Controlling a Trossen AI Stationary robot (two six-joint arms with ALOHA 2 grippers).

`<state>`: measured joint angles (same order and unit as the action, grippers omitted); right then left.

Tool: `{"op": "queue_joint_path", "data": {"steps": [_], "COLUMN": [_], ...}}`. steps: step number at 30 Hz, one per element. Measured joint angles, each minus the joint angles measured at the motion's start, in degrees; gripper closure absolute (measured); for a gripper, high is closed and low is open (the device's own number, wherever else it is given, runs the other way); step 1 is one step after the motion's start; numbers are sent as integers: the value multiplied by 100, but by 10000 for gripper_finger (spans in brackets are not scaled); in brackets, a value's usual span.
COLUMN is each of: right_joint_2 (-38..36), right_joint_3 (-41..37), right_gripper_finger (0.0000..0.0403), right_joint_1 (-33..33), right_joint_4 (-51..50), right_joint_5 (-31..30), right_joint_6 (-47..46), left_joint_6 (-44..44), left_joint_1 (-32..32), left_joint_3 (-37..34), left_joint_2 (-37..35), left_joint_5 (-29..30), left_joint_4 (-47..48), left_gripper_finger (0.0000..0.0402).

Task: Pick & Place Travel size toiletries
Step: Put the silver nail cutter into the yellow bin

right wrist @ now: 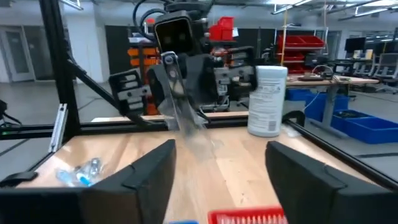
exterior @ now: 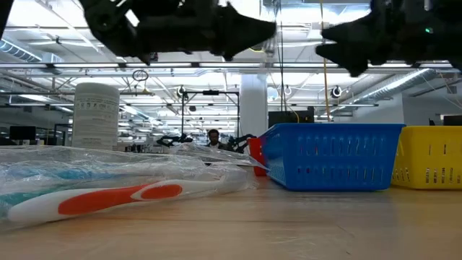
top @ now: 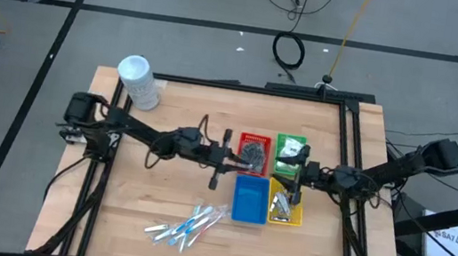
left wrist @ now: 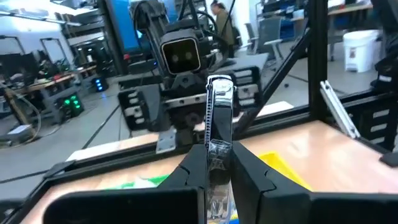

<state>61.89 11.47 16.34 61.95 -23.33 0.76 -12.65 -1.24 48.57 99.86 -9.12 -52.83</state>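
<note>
My left gripper hovers near the table's middle, beside the red tray. It is shut on a slim clear-wrapped nail clipper, which the right wrist view also shows. My right gripper hangs open and empty over the seam between the green tray and the yellow tray, facing the left one. Several wrapped sticks lie flat on the wood near the front edge. Dark grey bundles fill the red tray, and white packets lie in the green one. My left gripper pinches the clipper between its two fingers, somewhere along the clipper's middle. The fingers come level from the table's left and lie across the clipper. It stands roughly upright, a little tilted, with its top end above the fingers, clear of the table.
A blue tray sits in front of the red one and shows close in the low view. A tall white tub stands at the far left. A black frame rail borders the table. Bare wood lies left of the trays.
</note>
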Motion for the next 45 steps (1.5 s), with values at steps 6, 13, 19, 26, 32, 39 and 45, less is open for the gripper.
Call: {"op": "queue_joint_path", "data": {"steps": [6, 13, 19, 26, 32, 39, 45], "right_joint_2": [643, 1047, 1344, 1466, 1466, 1460, 1457], "right_joint_3": [704, 1099, 1376, 1557, 1568, 1568, 1568], "right_gripper_finger": [122, 133, 156, 183, 228, 317, 366], "right_joint_1": [-103, -131, -140, -143, -206, -340, -387], "right_joint_4": [2, 23, 132, 128, 72, -187, -201], "right_joint_5": [520, 841, 1145, 1149, 1149, 1149, 1164], "right_joint_6": [389, 748, 767, 918, 940, 986, 1089], "left_joint_6": [96, 75, 80, 95, 98, 92, 114], "left_joint_1": [108, 123, 121, 123, 123, 123, 121], "left_joint_3": [568, 687, 685, 683, 681, 676, 674], "left_joint_2": [517, 553, 551, 553, 553, 553, 553], "left_joint_5": [-530, -600, -624, -601, -601, -588, -606], "left_joint_4": [-2, -23, 43, 149, 172, 185, 194], "left_gripper_finger": [379, 370, 368, 367, 367, 367, 367]}}
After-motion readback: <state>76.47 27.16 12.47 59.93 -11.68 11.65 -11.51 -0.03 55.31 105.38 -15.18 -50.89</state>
